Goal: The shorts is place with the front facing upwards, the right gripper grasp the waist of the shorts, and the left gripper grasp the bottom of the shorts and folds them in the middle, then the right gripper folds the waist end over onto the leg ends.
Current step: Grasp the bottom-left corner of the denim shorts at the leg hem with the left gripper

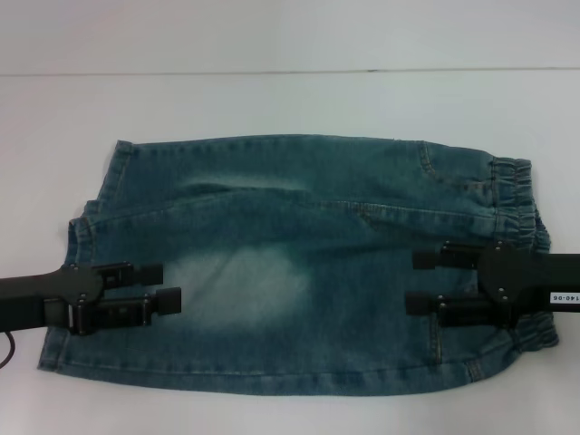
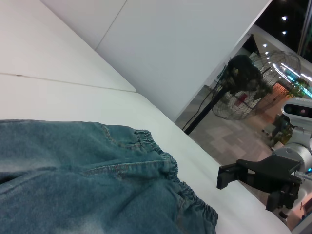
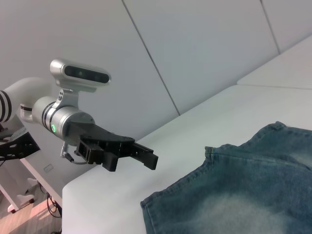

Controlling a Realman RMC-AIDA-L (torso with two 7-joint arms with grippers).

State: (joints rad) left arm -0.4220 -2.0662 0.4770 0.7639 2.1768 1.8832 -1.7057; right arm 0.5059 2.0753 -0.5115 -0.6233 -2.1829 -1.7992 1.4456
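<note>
Blue denim shorts [image 1: 290,263] lie flat on the white table, with the elastic waist [image 1: 517,195] to the right and the leg ends [image 1: 77,272] to the left. My left gripper [image 1: 168,283] is over the leg end, open, its fingers pointing toward the middle of the shorts with nothing between them. Over the waist end my right gripper [image 1: 412,282] is open too, pointing back at the left one. The left wrist view shows the waist [image 2: 161,161] and the right gripper [image 2: 229,178] farther off. From the right wrist I see the leg hem [image 3: 195,195] and the left gripper [image 3: 144,156].
The white table [image 1: 290,100] extends behind the shorts to a seam line near the far edge. A black cable [image 1: 7,349] hangs by the left arm. Off the table, a fan [image 2: 243,87] stands on the floor.
</note>
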